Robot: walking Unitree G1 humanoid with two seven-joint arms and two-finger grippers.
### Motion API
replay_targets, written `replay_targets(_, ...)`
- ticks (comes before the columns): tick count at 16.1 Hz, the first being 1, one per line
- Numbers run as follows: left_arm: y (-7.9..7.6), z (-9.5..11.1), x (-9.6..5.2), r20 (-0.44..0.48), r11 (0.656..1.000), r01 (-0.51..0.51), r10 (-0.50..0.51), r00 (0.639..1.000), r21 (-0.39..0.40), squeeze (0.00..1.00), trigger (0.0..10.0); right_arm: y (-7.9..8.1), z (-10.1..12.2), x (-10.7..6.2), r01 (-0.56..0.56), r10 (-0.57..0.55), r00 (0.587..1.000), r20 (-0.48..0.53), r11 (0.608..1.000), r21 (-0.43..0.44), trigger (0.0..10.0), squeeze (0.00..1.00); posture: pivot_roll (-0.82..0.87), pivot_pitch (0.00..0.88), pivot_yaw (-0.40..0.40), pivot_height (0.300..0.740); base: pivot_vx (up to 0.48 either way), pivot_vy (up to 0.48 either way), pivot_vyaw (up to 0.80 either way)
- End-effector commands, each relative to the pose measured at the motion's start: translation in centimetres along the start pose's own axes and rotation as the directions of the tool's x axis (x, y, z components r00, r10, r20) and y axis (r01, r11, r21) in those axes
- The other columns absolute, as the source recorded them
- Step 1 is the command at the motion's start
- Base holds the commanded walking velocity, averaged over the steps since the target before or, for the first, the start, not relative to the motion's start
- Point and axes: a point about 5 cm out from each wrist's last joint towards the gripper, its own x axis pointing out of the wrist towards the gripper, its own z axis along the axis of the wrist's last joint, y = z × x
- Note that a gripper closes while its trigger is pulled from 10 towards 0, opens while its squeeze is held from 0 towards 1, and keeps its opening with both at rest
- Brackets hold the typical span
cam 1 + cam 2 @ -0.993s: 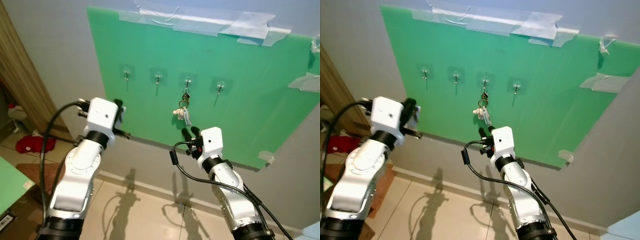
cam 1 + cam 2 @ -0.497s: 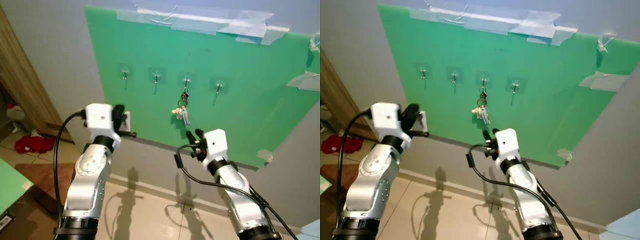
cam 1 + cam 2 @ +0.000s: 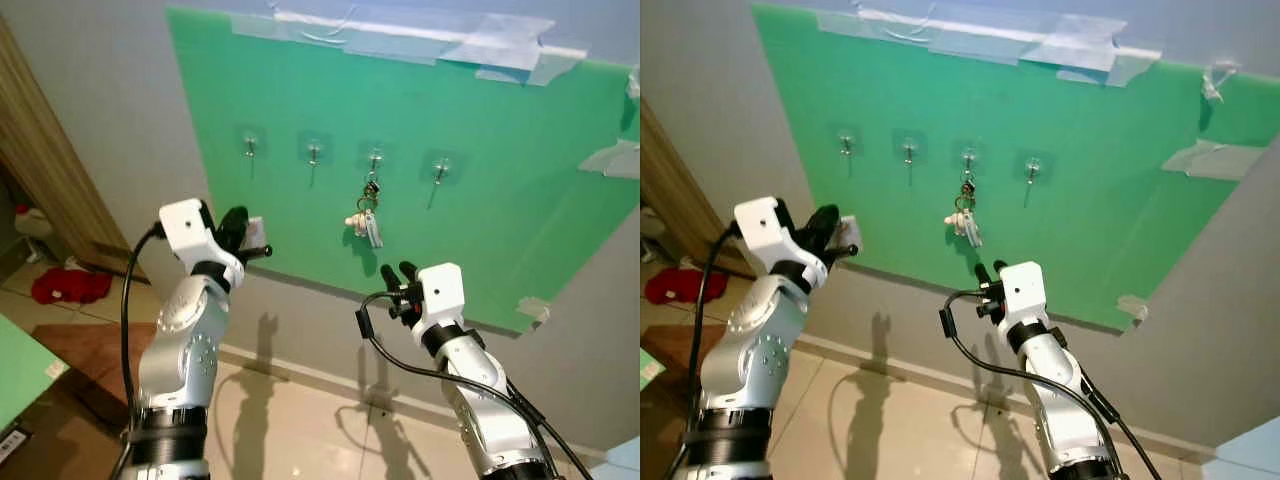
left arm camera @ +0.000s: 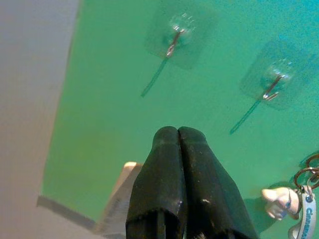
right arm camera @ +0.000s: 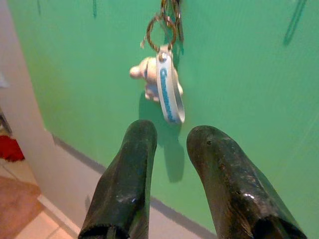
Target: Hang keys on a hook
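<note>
A bunch of keys [image 3: 366,215] with a white figure and a white-and-blue strap hangs from the third hook [image 3: 375,159] on a green board [image 3: 480,170]. It also shows in the right wrist view as the keys [image 5: 162,82]. My right gripper [image 3: 399,274] is open, below the keys and apart from them. Its fingers [image 5: 129,169] hold nothing. My left gripper [image 3: 238,222] is shut and empty, raised at the board's lower left corner. Its fingers [image 4: 177,184] point at the two left hooks [image 4: 175,41].
Several clear stick-on hooks sit in a row on the board, which is taped to a grey wall [image 3: 110,90]. A wooden door frame [image 3: 40,170] stands at the left. A red cloth [image 3: 68,287] lies on the tiled floor [image 3: 290,420].
My right gripper has drawn back down from the hanging keys. My left arm has turned and swung toward the board's corner. The keys stay on the hook.
</note>
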Motion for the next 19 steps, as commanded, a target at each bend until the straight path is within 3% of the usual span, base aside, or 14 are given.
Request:
replay_targets(1, -0.3, 0.2, 0.2, 0.002, 0.998, 0.026, -0.026, 1.000, 0.060, 0.00, 0.0, -0.2, 0.2, 0.0, 0.028, -0.028, 1.000, 0.003, 0.999, 0.020, 10.0, 0.00, -0.08, 0.000, 0.059, 0.740, 0.000, 0.000, 0.00)
replay_targets(3, -0.6, 0.2, 0.1, 0.004, 0.993, 0.047, -0.048, 0.999, 0.108, 0.00, 0.0, -0.3, 0.2, -0.3, 0.040, -0.040, 0.999, 0.008, 0.998, 0.041, 10.0, 0.00, -0.07, 0.000, 0.060, 0.740, 0.000, 0.000, 0.00)
replay_targets(5, -1.2, -0.4, -0.5, -0.001, 0.981, 0.086, -0.087, 0.996, 0.176, 0.00, 0.0, -1.7, 0.9, -0.5, 0.139, -0.149, 0.988, 0.048, 0.975, 0.176, 10.0, 0.00, -0.06, 0.000, 0.042, 0.740, 0.000, 0.000, 0.00)
replay_targets(8, -1.2, -0.5, -0.8, -0.009, 0.956, 0.103, -0.105, 0.994, 0.273, 0.00, 0.0, -1.8, 0.8, -0.2, 0.137, -0.145, 0.989, 0.039, 0.977, 0.165, 10.0, 0.00, -0.04, 0.000, 0.028, 0.740, 0.000, 0.000, 0.00)
replay_targets(19, -1.2, -0.5, -0.8, -0.009, 0.956, 0.103, -0.105, 0.994, 0.273, 0.00, 0.0, -1.8, 0.8, -0.2, 0.137, -0.145, 0.989, 0.039, 0.977, 0.165, 10.0, 0.00, -0.04, 0.000, 0.028, 0.740, 0.000, 0.000, 0.00)
